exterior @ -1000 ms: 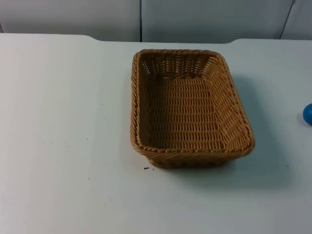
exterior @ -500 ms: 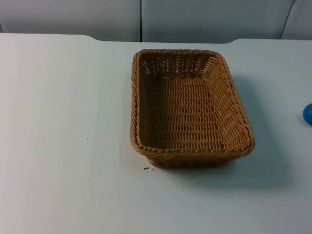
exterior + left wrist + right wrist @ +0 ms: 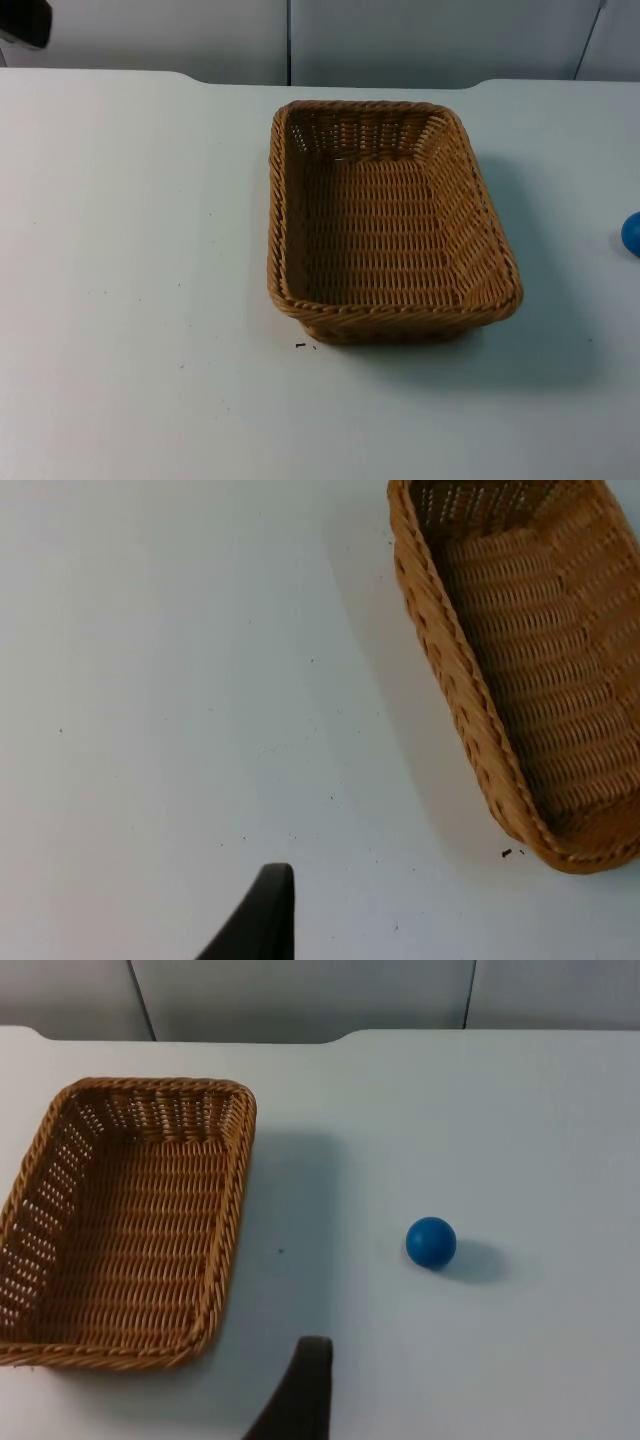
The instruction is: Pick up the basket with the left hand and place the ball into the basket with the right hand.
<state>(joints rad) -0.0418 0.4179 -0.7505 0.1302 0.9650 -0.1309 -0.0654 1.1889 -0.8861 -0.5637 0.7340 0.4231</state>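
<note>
**A:** Top view first. The basket [image 3: 390, 222] sits flat on the white counter [image 3: 130, 300], near the middle, with nothing in it. The ball [image 3: 632, 234] is at the picture's right edge, well apart from the basket. A dark piece of the left arm [image 3: 24, 22] shows at the upper left corner, far from the rim.

**B:** So the risk there?

**A:** The arm has a long way to come in — if it arrives low, I'd expect it to shove the light wicker sideways rather than grip it.

**B:** Left wrist view?

**A:** One black tip of the left gripper [image 3: 262, 916] hangs over bare counter, the basket's long wall [image 3: 455, 670] off to one side. Whether the fingers are apart or together, I cannot tell. A pinch on that sloped, flexible wall could slip or tilt the basket on the lift.

**B:** And the right wrist view?

**A:** The right gripper [image 3: 304, 1388] waits above the counter, between basket and ball [image 3: 431, 1242]; again I cannot tell how its fingers stand. The ball lies free on a smooth surface — an off-centre close would likely send it rolling away, perhaps off the edge.
</note>
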